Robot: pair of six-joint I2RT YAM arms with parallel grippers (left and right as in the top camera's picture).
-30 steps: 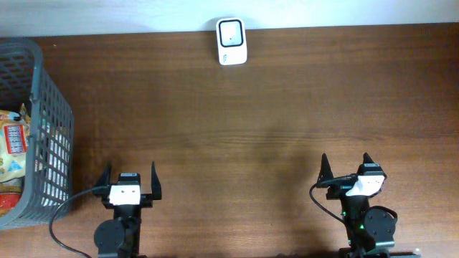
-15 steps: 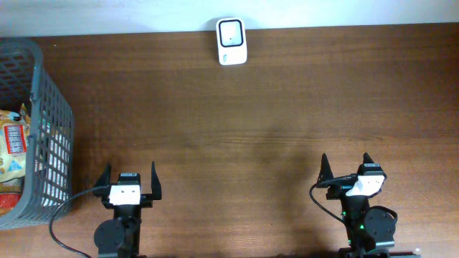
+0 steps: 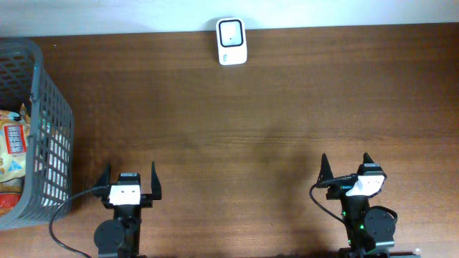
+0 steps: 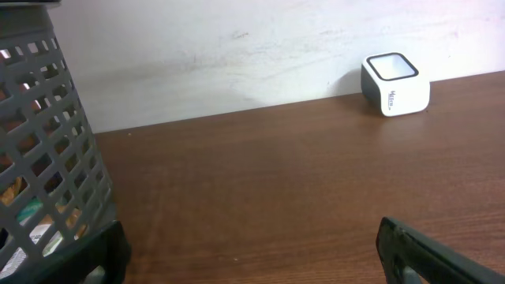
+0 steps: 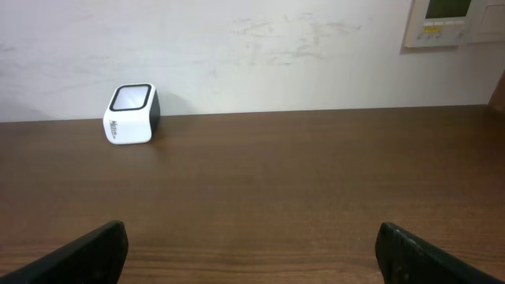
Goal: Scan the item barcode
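Fingers [image 3: 154, 183] of the left gripper [image 3: 130, 168] stand wide apart with nothing between them; the right gripper [image 3: 345, 159] is likewise spread and empty. Both sit at the near edge of the table [image 3: 237, 129]. A packet [image 3: 12, 141], the probable item, lies inside the basket [image 3: 51, 97] at the far left, among other goods; no barcode can be made out on it. The scanner [image 3: 232, 41] stands at the far edge, near the middle, well apart from the basket, with its window facing up. The step in hand is judged to be the first reach: nothing is lifted yet. Use the left arm, as it is nearer the basket. Enter from above, clear of the basket wall, and close on one edge of the packet so that the printed faces are not covered. Expect the film to crumple and slide; grip firmly. Lift straight up until clear of the rim. Find the barcode, then present that face flat over the window and hold steady. Pass to the right gripper if the code faces the wrong way.
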